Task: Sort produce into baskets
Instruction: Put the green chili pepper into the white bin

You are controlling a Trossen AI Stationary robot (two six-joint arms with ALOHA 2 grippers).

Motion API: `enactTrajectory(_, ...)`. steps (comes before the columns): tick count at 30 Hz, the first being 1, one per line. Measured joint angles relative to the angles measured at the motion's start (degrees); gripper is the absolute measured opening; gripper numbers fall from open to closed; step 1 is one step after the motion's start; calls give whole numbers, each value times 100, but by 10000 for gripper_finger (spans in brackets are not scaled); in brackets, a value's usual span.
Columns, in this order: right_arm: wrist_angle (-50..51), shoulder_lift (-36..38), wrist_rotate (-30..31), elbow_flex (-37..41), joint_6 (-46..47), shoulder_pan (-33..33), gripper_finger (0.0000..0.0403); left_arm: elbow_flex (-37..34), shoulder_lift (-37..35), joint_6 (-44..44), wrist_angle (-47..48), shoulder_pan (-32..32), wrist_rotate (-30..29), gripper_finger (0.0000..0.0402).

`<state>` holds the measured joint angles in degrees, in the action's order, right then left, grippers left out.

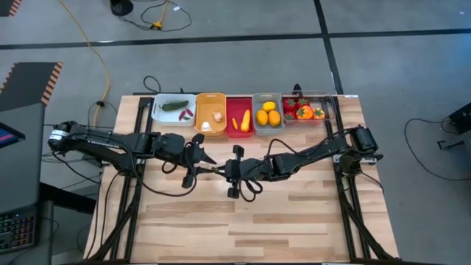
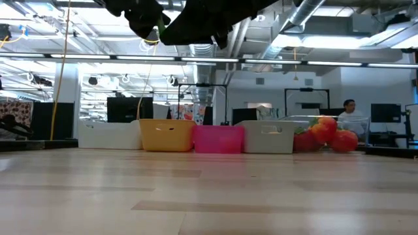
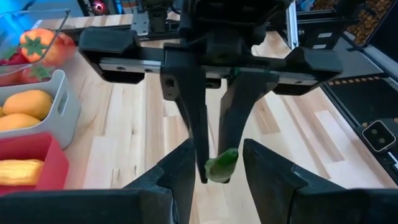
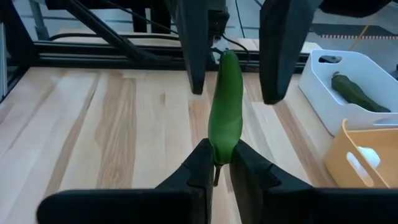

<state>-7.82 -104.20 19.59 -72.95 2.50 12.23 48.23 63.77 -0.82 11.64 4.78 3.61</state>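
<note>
Pinched between my right fingers (image 4: 216, 163) is one end of a green chilli (image 4: 226, 109), held above the middle of the desk (image 1: 294, 213). Just beyond, my left fingers (image 4: 231, 50) stand part-open to either side of its far end, not clamped on it. Farther back, along the desk's far edge, the baskets sit in a row: white basket (image 1: 174, 108) with green pieces, orange basket (image 1: 210, 112), red basket (image 1: 239, 116), grey basket (image 1: 268, 112) with lemons, clear basket (image 1: 305, 108) with tomatoes.
</note>
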Motion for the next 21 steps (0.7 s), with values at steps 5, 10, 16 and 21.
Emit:
enactTrajectory(5,-7,0,2,4,0,0,72,0,0,0,31,0,-152,101)
enactTrajectory(10,-20,0,7,4,0,-4,72,0,0,-45,46,3,-192,57)
enactTrajectory(16,-24,0,4,4,4,-39,72,0,-2,-61,48,2,-206,14)
enactTrajectory(21,-37,0,4,4,4,-39,73,0,-3,-61,50,0,-214,10)
